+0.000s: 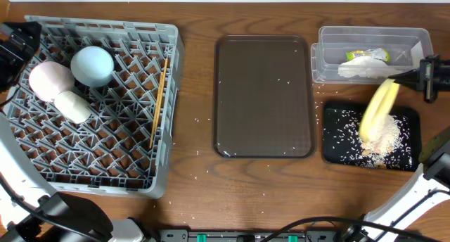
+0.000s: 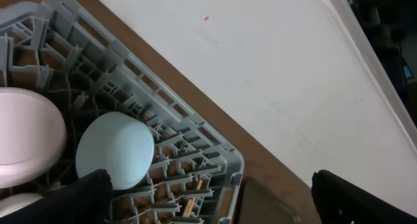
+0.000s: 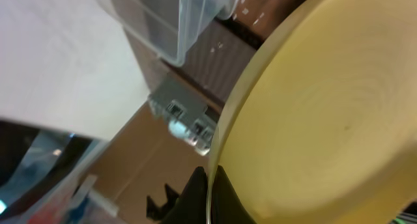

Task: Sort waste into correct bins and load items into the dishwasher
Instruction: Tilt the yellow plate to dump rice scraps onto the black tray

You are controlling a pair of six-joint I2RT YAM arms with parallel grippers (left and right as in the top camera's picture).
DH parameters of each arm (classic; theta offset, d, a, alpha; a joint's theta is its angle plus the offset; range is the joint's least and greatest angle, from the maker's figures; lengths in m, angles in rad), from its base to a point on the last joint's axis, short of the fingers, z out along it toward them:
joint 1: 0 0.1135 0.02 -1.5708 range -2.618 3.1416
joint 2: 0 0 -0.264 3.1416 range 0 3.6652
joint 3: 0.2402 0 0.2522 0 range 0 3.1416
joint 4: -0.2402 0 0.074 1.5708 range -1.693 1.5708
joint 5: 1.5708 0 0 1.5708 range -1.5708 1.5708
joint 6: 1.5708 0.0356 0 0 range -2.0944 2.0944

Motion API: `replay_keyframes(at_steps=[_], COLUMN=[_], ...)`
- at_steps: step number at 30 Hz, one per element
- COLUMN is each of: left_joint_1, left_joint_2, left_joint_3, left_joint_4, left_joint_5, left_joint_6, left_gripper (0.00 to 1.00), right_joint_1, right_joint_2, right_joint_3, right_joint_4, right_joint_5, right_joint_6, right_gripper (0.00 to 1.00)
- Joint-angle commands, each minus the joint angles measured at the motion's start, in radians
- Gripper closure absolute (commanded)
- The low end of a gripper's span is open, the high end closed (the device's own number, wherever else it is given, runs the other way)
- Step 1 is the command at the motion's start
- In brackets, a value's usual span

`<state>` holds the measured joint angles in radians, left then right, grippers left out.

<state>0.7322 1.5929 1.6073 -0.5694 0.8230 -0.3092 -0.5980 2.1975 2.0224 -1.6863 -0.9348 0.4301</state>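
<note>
My right jaws are clenched on the rim of the yellow plate [image 1: 377, 107], and it hangs tipped up over the black tray [image 1: 329, 156], with the rice crumbs [image 1: 384, 136] in a heap under its low edge. I think I should hold the plate steep and right over the tray so no more rice lands on the bench [image 1: 267, 200]. My left jaws are spread apart and empty, by the grey rack [image 1: 105, 164].
</note>
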Motion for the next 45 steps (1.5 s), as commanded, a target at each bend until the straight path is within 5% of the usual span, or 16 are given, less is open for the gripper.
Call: replay_keyframes(at_steps=[1, 11, 30, 34, 45], left_joint_1=[0.002, 0.002, 0.002, 0.002, 0.002], left_joint_2=[-0.020, -0.020, -0.020, -0.020, -0.020], left_joint_3=[0.000, 0.000, 0.000, 0.000, 0.000], left_joint_4=[0.002, 0.002, 0.002, 0.002, 0.002], left_joint_5=[-0.005, -0.005, -0.005, -0.005, -0.005], left_joint_6=[0.021, 0.021, 0.021, 0.021, 0.021], left_gripper=[0.01, 0.01, 0.02, 0.01, 0.02], right_joint_1=[0.005, -0.008, -0.039, -0.042, -0.056], right_joint_2=[-0.033, -0.049, -0.081, -0.083, -0.085], right_joint_3=[-0.038, -0.071, -0.074, -0.074, -0.075], right_joint_4=[0.017, -0.013, 0.047, 0.044, -0.015], right_joint_5=[-0.005, -0.150, -0.077, -0.207, -0.151], right_joint_6=[0.004, -0.114, -0.017, -0.151, -0.051], right_gripper=[0.99, 0.98, 0.99, 0.99, 0.99])
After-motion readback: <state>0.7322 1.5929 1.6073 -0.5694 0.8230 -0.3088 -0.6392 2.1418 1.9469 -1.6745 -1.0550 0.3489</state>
